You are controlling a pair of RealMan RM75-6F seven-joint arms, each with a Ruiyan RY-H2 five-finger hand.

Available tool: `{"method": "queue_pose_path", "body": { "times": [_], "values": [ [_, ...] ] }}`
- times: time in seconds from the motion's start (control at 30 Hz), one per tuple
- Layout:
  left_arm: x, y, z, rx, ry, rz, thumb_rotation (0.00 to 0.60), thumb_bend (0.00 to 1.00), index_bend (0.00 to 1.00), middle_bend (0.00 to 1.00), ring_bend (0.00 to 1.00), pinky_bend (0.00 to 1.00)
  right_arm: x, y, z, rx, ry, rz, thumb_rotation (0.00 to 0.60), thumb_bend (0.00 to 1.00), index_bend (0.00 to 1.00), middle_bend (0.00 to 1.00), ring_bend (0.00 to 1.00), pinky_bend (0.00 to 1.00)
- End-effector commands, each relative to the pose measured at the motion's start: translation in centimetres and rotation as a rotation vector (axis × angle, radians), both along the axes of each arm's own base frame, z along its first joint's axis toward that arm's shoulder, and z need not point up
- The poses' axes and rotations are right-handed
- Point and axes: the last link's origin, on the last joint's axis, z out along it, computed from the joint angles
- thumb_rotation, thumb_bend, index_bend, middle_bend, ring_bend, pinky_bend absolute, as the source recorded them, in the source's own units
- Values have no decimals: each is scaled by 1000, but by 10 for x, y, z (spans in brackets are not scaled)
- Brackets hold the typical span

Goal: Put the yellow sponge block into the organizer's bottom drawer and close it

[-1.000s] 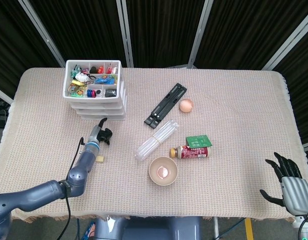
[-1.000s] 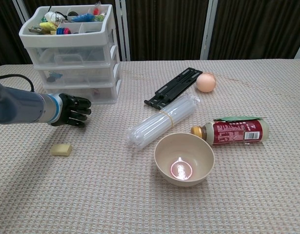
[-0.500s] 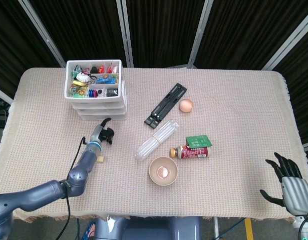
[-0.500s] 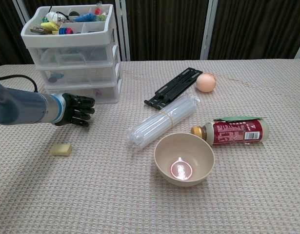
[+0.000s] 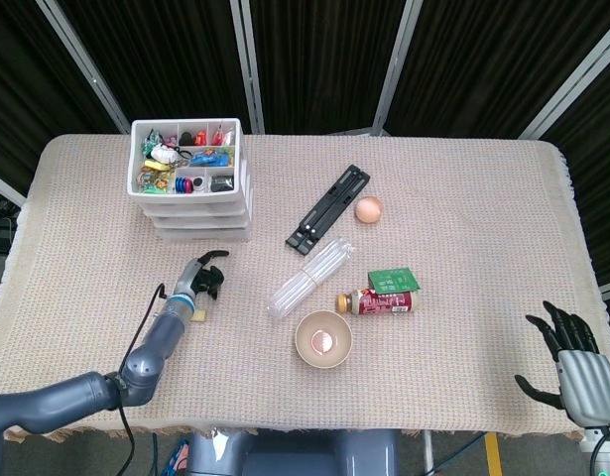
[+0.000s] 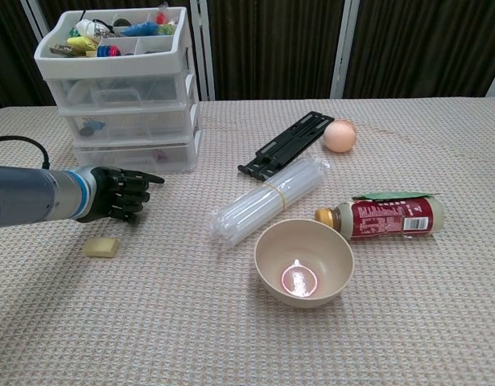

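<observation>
The yellow sponge block (image 6: 101, 247) lies flat on the cloth; in the head view only its edge (image 5: 199, 315) shows beside my left forearm. The white three-drawer organizer (image 6: 122, 88) (image 5: 190, 193) stands at the back left, and its bottom drawer (image 6: 134, 156) is slightly open. My left hand (image 6: 117, 194) (image 5: 207, 277) hovers between the drawer front and the sponge. Its fingers are curled in with one finger pointing right, and it holds nothing. My right hand (image 5: 570, 359) is at the table's near right corner, fingers spread and empty.
A bundle of clear tubes (image 6: 267, 199), a beige bowl (image 6: 304, 261), a lying red bottle (image 6: 384, 217), a green packet (image 5: 392, 279), a black rack (image 6: 286, 145) and a peach ball (image 6: 340, 135) fill the table's middle. The organizer's top tray holds several small trinkets.
My left hand has drawn back a little from the organizer toward the sponge and curled its fingers, leaving one pointing right. The sponge and my right hand have not moved.
</observation>
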Motion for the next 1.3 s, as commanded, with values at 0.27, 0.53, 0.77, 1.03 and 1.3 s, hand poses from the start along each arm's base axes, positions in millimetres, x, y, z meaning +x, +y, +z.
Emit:
{"method": "queue_pose_path", "body": {
  "times": [0.27, 0.53, 0.77, 1.03, 1.3],
  "values": [
    [-13, -26, 27, 57, 169, -203, 600, 1000, 213, 986, 874, 673, 1, 0, 0, -4, 1, 6, 600, 103, 162, 0, 0, 0],
    [-18, -14, 49, 169, 602, -490, 600, 1000, 188, 987, 874, 673, 1, 1, 0, -5, 4, 6, 600, 102, 162, 0, 0, 0],
    [-28, -4, 54, 153, 887, -606, 600, 1000, 175, 987, 875, 674, 1, 0, 0, -6, 2, 5, 600, 102, 163, 0, 0, 0],
    [-34, 4, 53, 136, 1001, -614, 600, 1000, 175, 987, 875, 675, 1, 0, 0, -4, -1, 2, 600, 103, 163, 0, 0, 0],
    [-36, 7, 52, 133, 1028, -617, 600, 1000, 171, 987, 875, 675, 1, 0, 0, -3, -3, -1, 600, 102, 162, 0, 0, 0]
  ]
}}
